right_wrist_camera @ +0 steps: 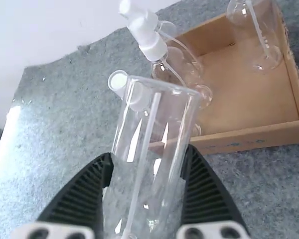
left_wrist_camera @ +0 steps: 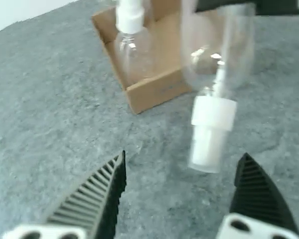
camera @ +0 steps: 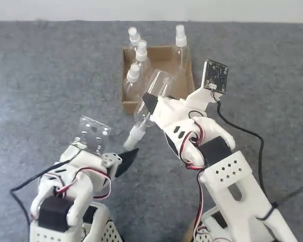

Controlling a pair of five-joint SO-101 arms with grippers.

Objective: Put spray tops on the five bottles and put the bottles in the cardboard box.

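Closest to the right wrist camera, the right gripper (right_wrist_camera: pixel 148 154) is clamped on the body of a clear bottle (right_wrist_camera: pixel 154 124), one black finger on each side of it. I see this bottle held off the surface and tilted. Its base is over the near part of the cardboard box (camera: pixel 125 83), and its neck points down and away from the box toward the left arm. A white spray top (left_wrist_camera: pixel 209 132) is fitted on the neck, with the dip tube visible inside the clear body.

The left gripper (left_wrist_camera: pixel 184 159) has its jaws spread apart with nothing between them. It sits near that spray top, just below it in the high view, and I see no contact.

The cardboard box rests on the grey carpeted table (camera: pixel 50 91), beyond both arms. It holds four capped bottles, all upright:
- a row of three bottles (camera: pixel 140 53) along the box's left wall as seen from the high view;
- one corner bottle (camera: pixel 181 43) at the far right corner, apart from the row.

Both arm bases sit at the near edge of the high view.
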